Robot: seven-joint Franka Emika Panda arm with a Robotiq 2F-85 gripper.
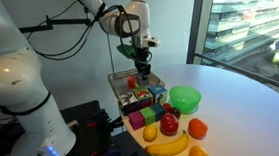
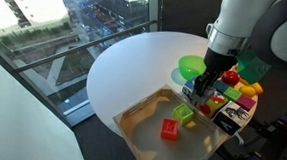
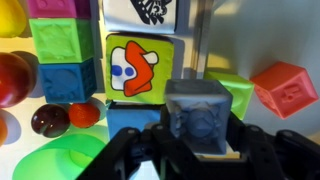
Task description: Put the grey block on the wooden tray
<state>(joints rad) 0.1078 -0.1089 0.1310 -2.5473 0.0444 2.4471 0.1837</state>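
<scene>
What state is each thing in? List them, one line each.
hand: shut on grey block
grey block: gripped by the hand
wooden tray: holds red block and green block
red block: loose in tray
green block: loose in tray
green bowl: upright, looks empty

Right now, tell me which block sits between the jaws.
The grey block: it alone is gripped between the jaws. The red block and the green block lie loose in the wooden tray.
</scene>
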